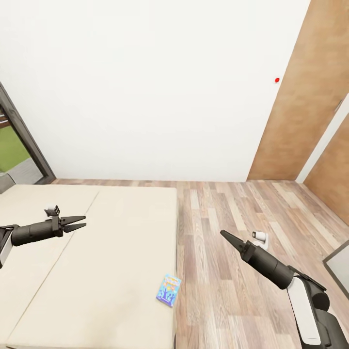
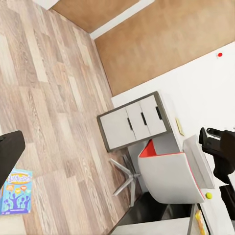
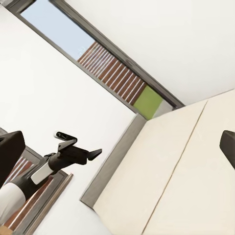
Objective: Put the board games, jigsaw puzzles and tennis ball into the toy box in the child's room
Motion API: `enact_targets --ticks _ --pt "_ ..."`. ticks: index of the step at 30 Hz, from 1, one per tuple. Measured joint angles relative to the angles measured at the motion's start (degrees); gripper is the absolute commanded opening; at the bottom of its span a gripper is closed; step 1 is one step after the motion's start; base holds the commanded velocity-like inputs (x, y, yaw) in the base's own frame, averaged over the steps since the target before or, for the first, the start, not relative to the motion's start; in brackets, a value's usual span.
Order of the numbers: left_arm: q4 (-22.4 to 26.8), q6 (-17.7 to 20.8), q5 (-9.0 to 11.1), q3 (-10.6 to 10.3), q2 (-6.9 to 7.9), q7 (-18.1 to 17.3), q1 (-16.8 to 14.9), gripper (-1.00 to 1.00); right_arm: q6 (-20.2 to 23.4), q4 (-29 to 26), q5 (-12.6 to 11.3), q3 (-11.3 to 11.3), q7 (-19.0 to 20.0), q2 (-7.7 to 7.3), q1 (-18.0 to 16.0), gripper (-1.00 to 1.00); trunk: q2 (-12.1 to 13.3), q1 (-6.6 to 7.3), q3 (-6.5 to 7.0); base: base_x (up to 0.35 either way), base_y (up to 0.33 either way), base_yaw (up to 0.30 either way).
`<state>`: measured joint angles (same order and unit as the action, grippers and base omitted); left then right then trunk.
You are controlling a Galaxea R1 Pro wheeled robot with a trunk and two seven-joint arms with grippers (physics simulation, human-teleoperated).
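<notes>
One board game (image 1: 168, 290) shows on the bed (image 1: 97, 252): the small blue box, lying flat at the mattress's near right edge, just beside the wood-plank floor (image 1: 252, 232). The left wrist view catches the same blue box (image 2: 15, 191) at the mattress edge. That view also shows one tennis ball (image 2: 209, 195), a small yellow-green dot on the pale table (image 2: 196, 161), beside a white chair with a red inner shell (image 2: 169, 169), and one low cabinet with three handled doors (image 2: 132, 121) joined to the table's end. A thin yellow object at that view's lower edge is too small to identify.

Two arms reach forward, well apart. The left gripper (image 1: 80, 222) hovers over the left part of the mattress, its arm level and pointing right, the two fingers slightly parted with nothing between them. The right wrist view shows it (image 3: 93, 154) against the white wall, near one dark-framed window (image 3: 107, 63). The right gripper (image 1: 228, 236) hangs above the floor to the right of the bed, its arm angled up and to the left; its fingers are spread wide open, empty.

One wooden door (image 1: 300, 97) stands in the far right wall.
</notes>
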<state>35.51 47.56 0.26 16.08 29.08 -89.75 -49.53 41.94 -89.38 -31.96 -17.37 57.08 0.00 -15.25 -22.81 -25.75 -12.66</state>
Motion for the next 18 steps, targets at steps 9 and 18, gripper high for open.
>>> enact_targets --ticks 9,18 --pt "0.0 0.0 -0.01 0.0 0.01 0.0 0.0 1.0 0.0 0.0 0.0 0.0 0.0 0.0 0.0 1.0 0.0 0.0 0.85 0.0 0.0 0.0" --pt "0.0 0.0 -0.01 0.0 0.01 0.0 0.0 1.0 0.0 0.0 0.0 0.0 0.0 0.0 0.0 1.0 0.0 0.0 1.7 0.0 0.0 0.0"
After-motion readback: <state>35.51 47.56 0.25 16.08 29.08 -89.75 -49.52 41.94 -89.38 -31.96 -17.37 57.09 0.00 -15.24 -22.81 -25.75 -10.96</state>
